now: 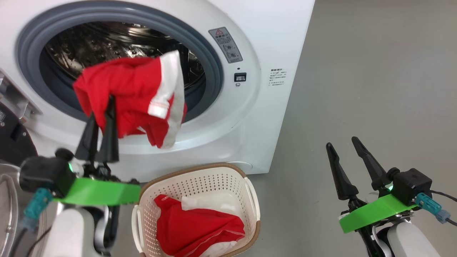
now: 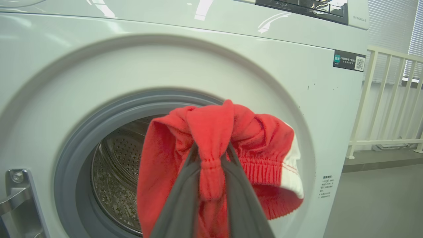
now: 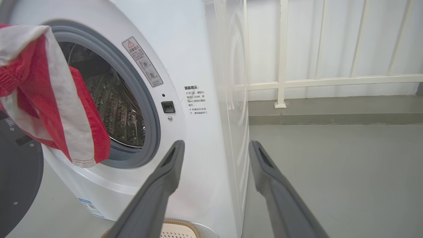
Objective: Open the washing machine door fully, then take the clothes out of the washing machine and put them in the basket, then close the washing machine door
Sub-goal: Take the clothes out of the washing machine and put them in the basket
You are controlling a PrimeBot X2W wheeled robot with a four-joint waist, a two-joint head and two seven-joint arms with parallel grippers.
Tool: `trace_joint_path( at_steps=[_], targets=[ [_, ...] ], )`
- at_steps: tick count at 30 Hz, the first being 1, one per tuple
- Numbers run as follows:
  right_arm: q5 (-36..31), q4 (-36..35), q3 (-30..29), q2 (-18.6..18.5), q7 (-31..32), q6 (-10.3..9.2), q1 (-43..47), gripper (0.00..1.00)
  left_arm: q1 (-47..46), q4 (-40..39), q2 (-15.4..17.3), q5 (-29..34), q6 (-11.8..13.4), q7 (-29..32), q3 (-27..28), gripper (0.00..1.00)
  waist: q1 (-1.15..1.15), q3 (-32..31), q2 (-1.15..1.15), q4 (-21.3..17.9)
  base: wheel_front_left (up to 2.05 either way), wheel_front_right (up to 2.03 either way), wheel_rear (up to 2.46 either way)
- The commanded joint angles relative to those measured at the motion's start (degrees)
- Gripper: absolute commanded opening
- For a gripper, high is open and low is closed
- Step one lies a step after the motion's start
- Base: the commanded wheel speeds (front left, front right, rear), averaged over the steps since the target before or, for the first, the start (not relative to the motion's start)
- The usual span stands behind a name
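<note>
The left gripper (image 1: 103,116) is clenched on a red garment (image 1: 132,92) with white parts, which hangs in front of the open mouth of the washing machine (image 1: 271,43). The fingertips pinch a fold of the fabric, and at least one of them shows against the red cloth. The garment also hides part of the steel drum (image 1: 107,39).

The basket (image 1: 228,178) stands on the floor (image 1: 375,71) before the machine. Its near edge is cut off, and another red and white garment (image 1: 196,225) lies inside.

The right gripper (image 1: 341,141) hovers at the right, fingers spread and holding nothing.

The washing machine door (image 1: 9,142) stands open at the left, mostly out of the picture.
</note>
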Motion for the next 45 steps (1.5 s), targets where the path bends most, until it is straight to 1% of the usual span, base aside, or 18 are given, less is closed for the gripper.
trace_joint_path(
  at_steps=[1, 7, 12, 15, 18, 19, 20, 21, 24, 28, 36, 38, 41, 45],
  targets=[
    [0.8, -1.2, 1.5, -0.3, -0.4, 0.36, -0.2, 1.00, 1.3, -2.9, 0.8, 0.2, 0.0, -0.7, 0.9, 0.00, 0.00, -0.3, 0.00, -0.2, 0.00, 0.00, 0.00],
    [0.8, -1.5, 1.3, -0.2, -0.4, 0.36, -0.2, 1.00, 6.3, -3.2, 0.7, -1.3, 1.4, -0.7, -2.1, 0.00, 0.00, 0.2, 0.00, -0.6, 0.00, 0.00, 0.00],
    [0.9, -1.9, 1.1, -0.3, -0.4, 0.36, -0.5, 1.00, 8.4, 0.4, 0.6, -5.3, 3.5, -0.7, -5.9, 0.00, 0.00, 1.7, 0.00, -0.7, 0.00, 0.00, 0.00],
    [0.9, -2.0, 1.1, -0.5, -0.4, 0.36, -0.8, 1.00, 8.1, 4.2, 0.6, -7.8, 4.5, -0.7, -7.9, 0.00, 0.00, 2.9, 0.00, -0.7, 0.00, 0.00, 0.00],
    [0.8, -2.1, 1.3, -0.7, -0.4, 0.36, -1.4, 1.00, 6.7, 9.1, 0.6, -9.7, 5.1, -0.7, -9.5, 0.00, 0.00, 4.3, 0.00, -0.8, 0.00, 0.00, 0.00],
    [0.8, -2.3, 1.5, -0.9, -0.4, 0.36, -1.8, 1.00, 5.5, 12.7, 0.6, -10.0, 5.4, -0.7, -10.1, 0.00, 0.00, 5.3, 0.00, -0.9, 0.00, 0.00, 0.00],
    [0.8, -2.4, 1.6, -0.9, -0.4, 0.36, -2.0, 1.00, 4.7, 14.5, 0.6, -10.8, 5.6, -0.7, -10.1, 0.00, 0.00, 5.9, 0.00, -1.0, 0.00, 0.00, 0.00],
    [0.8, -2.4, 1.6, -0.9, -0.4, 0.36, -2.0, 1.00, 4.7, 14.5, 0.6, -10.8, 5.6, -0.7, -10.1, 0.00, 0.00, 5.9, 0.00, -1.0, 0.00, 0.00, 0.00],
    [0.7, -2.4, 1.9, -1.0, -0.4, 0.36, -2.6, 1.00, 2.4, 20.7, 0.6, -12.5, 5.8, -0.7, -10.8, 0.00, 0.00, 7.4, 0.00, -1.5, 0.00, 0.00, 0.00],
    [0.4, -2.4, 2.2, -1.2, -0.4, 0.36, -3.6, 1.00, -0.7, 28.7, 0.6, -14.3, 5.6, -0.7, -10.5, 0.00, 0.00, 9.1, 0.00, -2.8, 0.00, 0.00, 0.00],
    [0.7, -2.6, 2.5, -0.9, -0.4, 0.36, -5.0, 1.00, -7.4, 47.1, 0.6, -18.1, 4.2, -0.6, -14.0, 0.00, 0.00, 12.3, 0.00, -6.1, 0.00, 0.00, 0.00],
    [0.8, -2.6, 2.6, -0.8, -0.4, 0.36, -5.4, 1.00, -9.3, 51.7, 0.6, -19.6, 3.9, 1.0, -14.3, 0.00, 0.00, 13.1, 0.00, -6.9, 0.00, 0.00, 0.00],
    [0.9, -2.7, 2.7, -0.6, -0.4, 0.36, -5.8, 1.00, -12.1, 57.6, 0.6, -21.6, 3.9, 5.0, -14.5, 0.00, 0.00, 14.4, 0.00, -7.9, 0.00, 0.00, 0.00],
    [1.1, -3.0, 2.7, -0.3, -0.4, 0.36, -6.4, 1.00, -15.2, 62.0, 0.7, -22.9, 4.3, 9.8, -14.4, 0.00, 0.00, 16.2, 0.00, -8.7, 0.00, 0.00, 0.00]
  ],
)
